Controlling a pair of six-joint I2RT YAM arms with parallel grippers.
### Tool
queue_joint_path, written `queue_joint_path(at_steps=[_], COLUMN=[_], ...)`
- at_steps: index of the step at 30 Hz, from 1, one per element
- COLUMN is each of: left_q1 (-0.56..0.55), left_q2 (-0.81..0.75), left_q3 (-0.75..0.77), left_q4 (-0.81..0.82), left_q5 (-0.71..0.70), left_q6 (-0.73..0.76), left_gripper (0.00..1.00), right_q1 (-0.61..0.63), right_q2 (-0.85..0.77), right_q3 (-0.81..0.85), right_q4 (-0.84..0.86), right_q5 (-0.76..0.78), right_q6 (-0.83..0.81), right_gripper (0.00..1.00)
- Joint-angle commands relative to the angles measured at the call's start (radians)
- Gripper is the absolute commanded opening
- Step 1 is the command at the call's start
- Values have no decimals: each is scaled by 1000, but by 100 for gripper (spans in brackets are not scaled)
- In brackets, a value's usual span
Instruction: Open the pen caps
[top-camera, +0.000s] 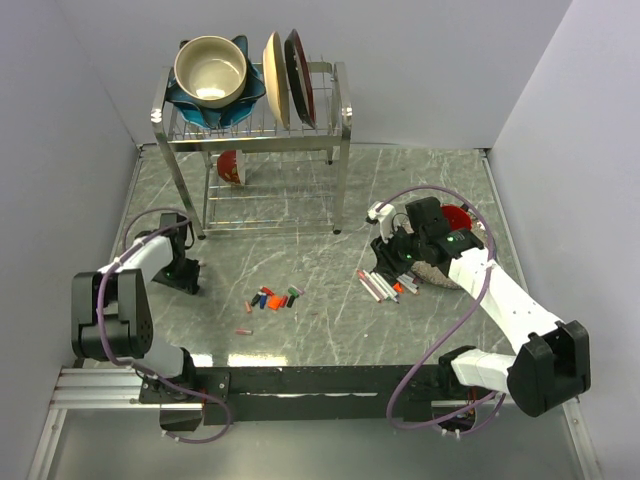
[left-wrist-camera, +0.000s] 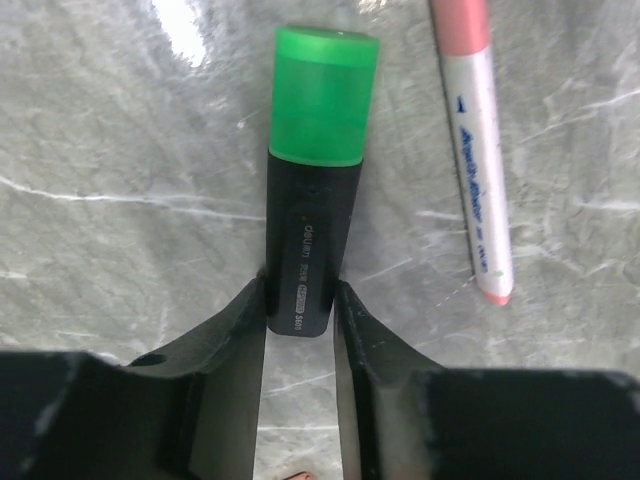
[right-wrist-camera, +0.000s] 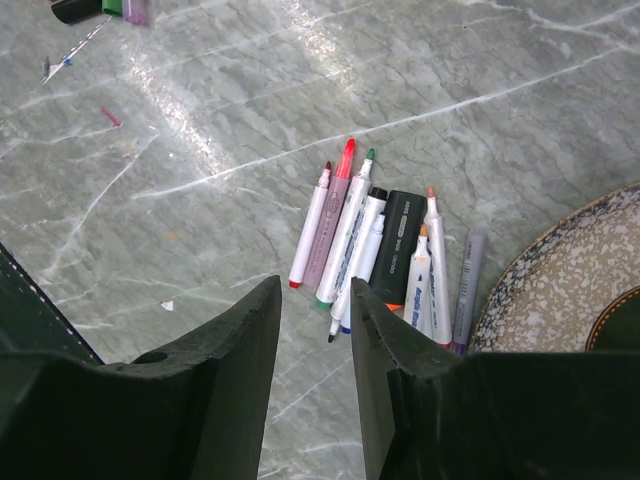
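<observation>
Grey-green marble bench (top-camera: 330, 335) carries a wire dish rack (top-camera: 255, 130) at its far edge, loaded with bowls and plates. Loose caps (top-camera: 272, 298) lie scattered around the middle of the bench, toward the near edge. A row of uncapped pens (top-camera: 385, 287) lies toward the right edge, just beside a speckled plate (top-camera: 437, 271). The left hand (top-camera: 185, 268) sits low near the left edge; the right hand (top-camera: 393, 262) hangs over the pen row.

From the left wrist, the left hand (left-wrist-camera: 300, 300) is clamped on the tail end of a black marker (left-wrist-camera: 305, 240), both fingers touching its barrel. The green cap (left-wrist-camera: 322, 95) is on the marker's far end. A pink-ended pen (left-wrist-camera: 478, 170) lies on the bench beside it, apart from it.

From the right wrist, the right hand (right-wrist-camera: 315, 310) has its fingers apart with the near ends of some pens showing between them, none held. The uncapped pens (right-wrist-camera: 385, 250) lie side by side just beyond the fingertips, the plate (right-wrist-camera: 560, 270) at their right.
</observation>
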Motion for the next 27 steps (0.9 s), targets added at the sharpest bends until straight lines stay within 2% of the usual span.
queue_joint_path(at_steps=[1, 5, 6, 8, 9, 11, 12, 13, 14, 16, 17, 20, 22, 24, 27], left_q1=[2, 2, 2, 2, 2, 0, -1, -6, -9, -23, -35, -64, -101, -132, -237], left_q2=[-81, -211, -286, -375, -476, -577, -670, -711, -780, -847, -927, -1094, -1150, -1185, -1202], left_q3=[-30, -62, -70, -93, -105, -148, -167, -193, -207, -252, -277, -398, -472, -504, -550], left_q4=[-47, -69, -85, -91, -79, -36, 23, 48, 80, 187, 244, 485, 632, 708, 898], left_q5=[22, 54, 64, 109, 132, 247, 298, 350, 475, 594, 737, 940, 999, 1054, 1032], left_q6=[9, 18, 21, 30, 36, 79, 101, 148, 180, 251, 263, 242, 218, 207, 176], left_gripper=[28, 23, 20, 16, 11, 6, 1, 1, 1, 1, 1, 1, 1, 1, 1], right_q1=[-2, -13, -13, -19, -19, -22, -24, -22, -25, -25, -28, -36, -43, -63, -103], right_q2=[-39, -46, -48, -54, -56, -62, -68, -71, -77, -114, -129, -187, -232, -273, -322], right_q3=[24, 23, 23, 21, 21, 21, 23, 24, 24, 15, 9, -6, -25, -49, -86], right_q4=[27, 27, 27, 26, 24, 23, 17, 15, 12, 23, 29, 47, 78, 121, 187], right_q5=[-9, -20, -23, -36, -41, -64, -72, -87, -116, -157, -203, -251, -299, -352, -429], right_q6=[-19, -22, -24, -27, -28, -37, -40, -46, -56, -62, -69, -76, -70, -48, 1], right_gripper=[42, 42, 42, 42, 42, 42, 42, 42, 42, 42, 42, 43, 46, 47, 53])
